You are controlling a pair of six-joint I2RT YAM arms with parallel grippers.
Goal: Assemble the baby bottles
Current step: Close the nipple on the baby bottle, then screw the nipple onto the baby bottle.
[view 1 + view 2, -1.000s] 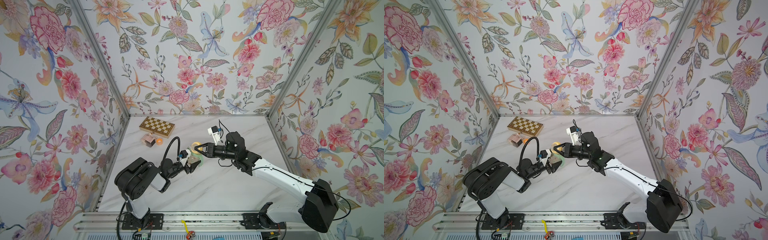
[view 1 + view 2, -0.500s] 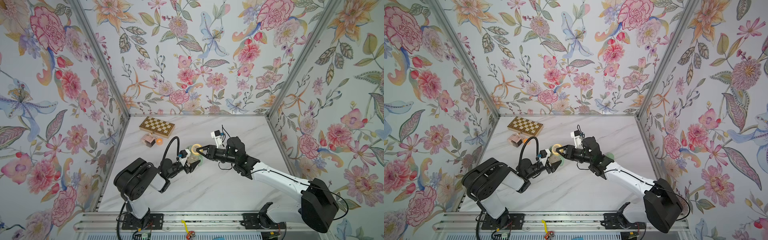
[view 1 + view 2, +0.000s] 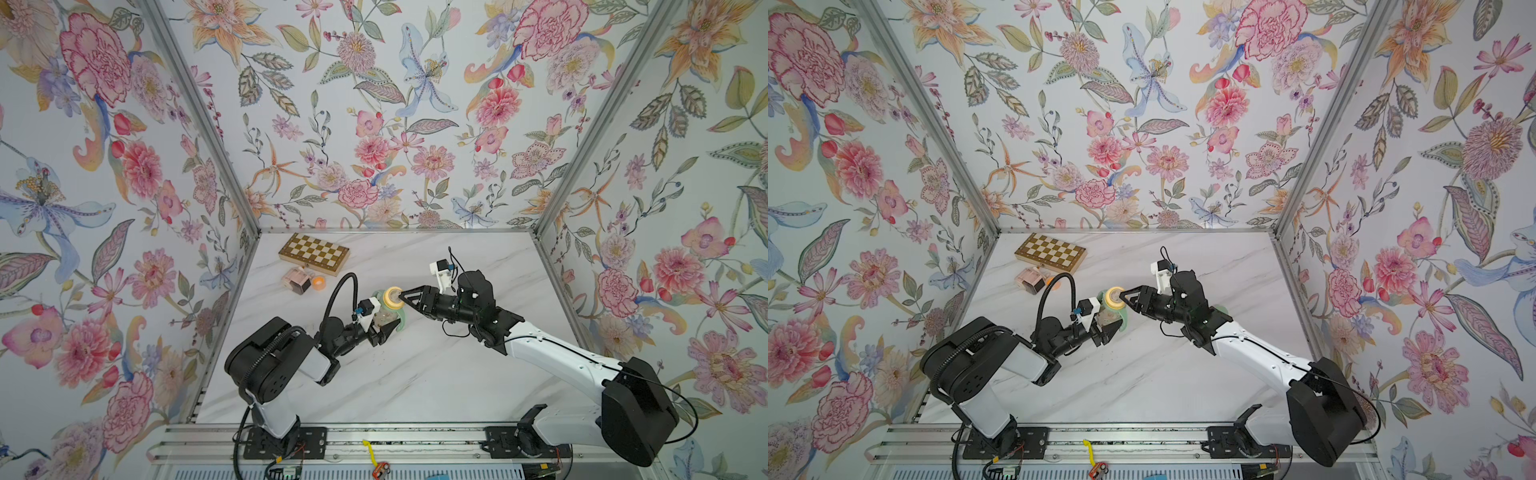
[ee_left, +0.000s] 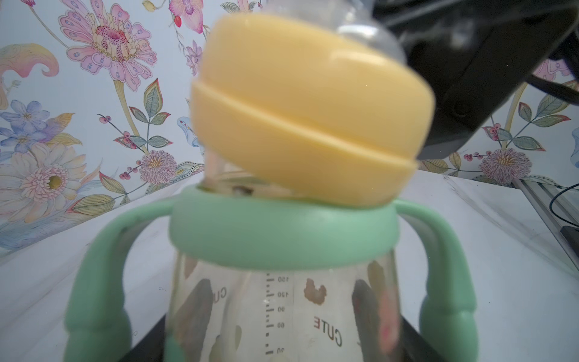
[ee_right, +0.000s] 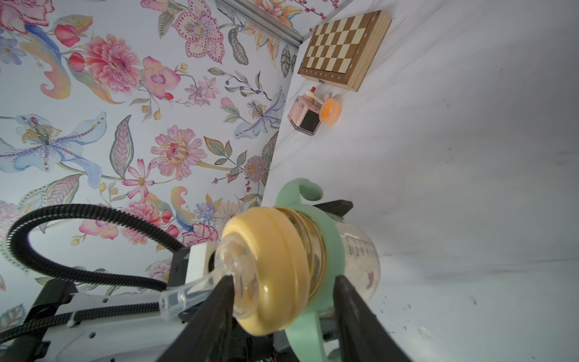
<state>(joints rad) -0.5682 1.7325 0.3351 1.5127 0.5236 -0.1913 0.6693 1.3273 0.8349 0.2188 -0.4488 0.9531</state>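
Well behind the baby bottle (image 3: pixel 384 319): chessboard (image 3: pixel 313 254), pink cube bottle (image 3: pixel 297 279).

Marble table (image 3: pixel 415 374) with chessboard (image 3: pixel 314 254), cube bottle (image 3: pixel 297 280)

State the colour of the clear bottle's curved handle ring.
The curved handle ring is pale green; left wrist view shows it best.

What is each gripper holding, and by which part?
The left gripper holds the bottle by its lower body. The right gripper holds nothing: its jaws stand open on either side of the collar.
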